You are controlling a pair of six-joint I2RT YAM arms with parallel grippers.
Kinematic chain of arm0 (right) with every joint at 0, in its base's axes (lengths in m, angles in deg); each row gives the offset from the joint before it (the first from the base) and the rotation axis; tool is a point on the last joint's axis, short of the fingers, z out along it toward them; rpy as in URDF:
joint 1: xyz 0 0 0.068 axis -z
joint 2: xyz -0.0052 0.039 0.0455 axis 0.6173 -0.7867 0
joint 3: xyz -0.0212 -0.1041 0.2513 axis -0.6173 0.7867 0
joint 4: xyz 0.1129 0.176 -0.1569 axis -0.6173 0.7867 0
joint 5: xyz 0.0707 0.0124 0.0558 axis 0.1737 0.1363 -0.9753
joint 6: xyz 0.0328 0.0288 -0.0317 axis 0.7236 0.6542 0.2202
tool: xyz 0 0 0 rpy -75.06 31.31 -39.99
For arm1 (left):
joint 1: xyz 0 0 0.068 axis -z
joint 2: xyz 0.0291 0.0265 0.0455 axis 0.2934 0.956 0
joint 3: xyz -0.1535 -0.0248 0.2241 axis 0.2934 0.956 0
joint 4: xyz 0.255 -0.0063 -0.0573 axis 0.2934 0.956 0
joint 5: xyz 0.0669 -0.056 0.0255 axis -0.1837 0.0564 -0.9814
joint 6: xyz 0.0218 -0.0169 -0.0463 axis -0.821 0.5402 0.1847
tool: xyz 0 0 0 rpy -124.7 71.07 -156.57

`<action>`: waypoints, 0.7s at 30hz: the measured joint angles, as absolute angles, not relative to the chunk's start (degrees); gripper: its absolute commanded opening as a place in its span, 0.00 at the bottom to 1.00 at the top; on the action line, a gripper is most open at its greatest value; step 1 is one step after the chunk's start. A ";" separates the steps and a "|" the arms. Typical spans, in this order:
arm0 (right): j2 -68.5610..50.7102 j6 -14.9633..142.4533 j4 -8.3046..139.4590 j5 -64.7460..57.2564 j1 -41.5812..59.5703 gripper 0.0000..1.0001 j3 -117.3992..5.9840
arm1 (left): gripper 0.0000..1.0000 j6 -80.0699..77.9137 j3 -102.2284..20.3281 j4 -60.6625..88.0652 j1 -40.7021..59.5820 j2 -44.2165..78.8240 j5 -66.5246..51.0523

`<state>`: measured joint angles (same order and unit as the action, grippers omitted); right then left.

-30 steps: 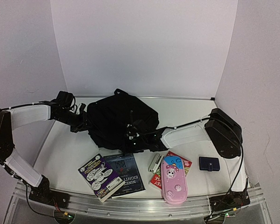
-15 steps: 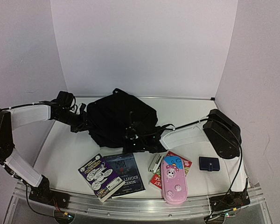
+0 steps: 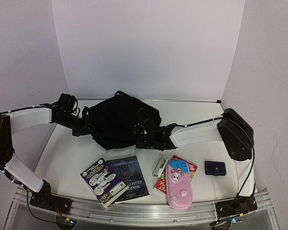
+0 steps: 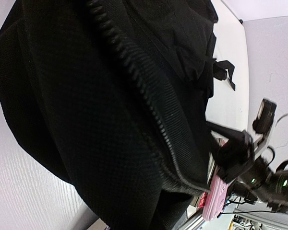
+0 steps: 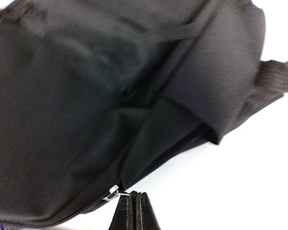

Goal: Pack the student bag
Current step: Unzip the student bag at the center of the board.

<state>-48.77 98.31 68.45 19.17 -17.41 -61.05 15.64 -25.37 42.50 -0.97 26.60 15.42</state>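
The student bag lay at the back middle of the table, in the centre of the top view, and both arms reached to it. The left hand was at the left edge of the bag. Its fingers could not be seen in its own wrist view, which was filled by black fabric and the zipper teeth, but the hand was closed narrow and seemed to grip a fold of the fabric. The right hand was at the lower right edge of the bag, with fingers pressed together. The small metal zipper pull sat directly at its tips, at the bottom of the right wrist view, so the hand appeared to pinch the tab of the pull.

I judged that the step in hand was opening the bag, with the left hand holding it steady while the right one worked the zipper. Nothing was packed yet: the two books, the pink pencil case and the dark pouch all lay in the lower part of the top view, apart from the bag.

The next move probably called for a pull along the line of the teeth while the left hand kept the fabric tight. Otherwise the soft bag would simply follow the hand.
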 measured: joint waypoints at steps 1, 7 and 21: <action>-48.35 98.25 68.26 18.49 -16.49 0.00 -60.84 | 0.00 15.55 -25.36 42.50 -0.85 26.40 15.47; -46.69 96.59 65.80 13.17 -12.38 0.00 -59.95 | 0.00 15.10 -25.31 42.26 -0.26 25.24 15.92; -38.95 78.11 67.19 5.03 -14.26 0.67 -58.13 | 0.00 11.89 -24.13 42.50 -1.52 23.78 21.30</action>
<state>-38.95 78.11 67.19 5.03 -14.26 -58.13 11.89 -24.13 42.50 -1.52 23.78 21.30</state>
